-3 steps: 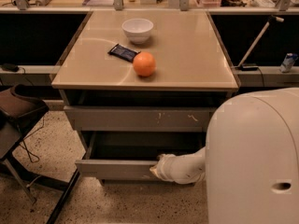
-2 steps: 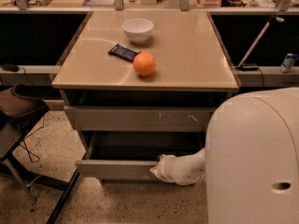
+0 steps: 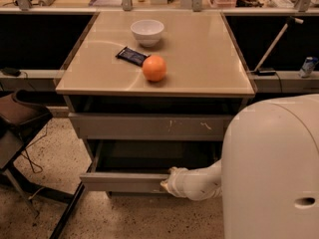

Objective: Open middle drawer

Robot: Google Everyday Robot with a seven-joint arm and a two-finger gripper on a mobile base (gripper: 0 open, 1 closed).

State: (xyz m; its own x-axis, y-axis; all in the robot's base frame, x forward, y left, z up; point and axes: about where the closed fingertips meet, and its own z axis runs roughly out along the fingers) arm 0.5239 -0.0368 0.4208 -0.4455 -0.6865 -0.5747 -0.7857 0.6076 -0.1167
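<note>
The middle drawer (image 3: 124, 181) is a wide, shallow grey drawer with a plain flat front. It stands pulled out from the cabinet, and its dark grey interior (image 3: 154, 158) shows behind the front. My gripper (image 3: 167, 182), on a white-sleeved arm (image 3: 199, 182), is at the top edge of that drawer front a little right of its middle, touching it. Above it is a larger grey drawer front with white scratch marks (image 3: 149, 126), which is closed.
On the tan cabinet top (image 3: 199, 59) are a white bowl (image 3: 147, 31), an orange (image 3: 154, 67) and a dark packet (image 3: 132, 56). My white base (image 3: 274, 168) fills the lower right. A dark chair (image 3: 20, 118) stands at the left on the speckled floor.
</note>
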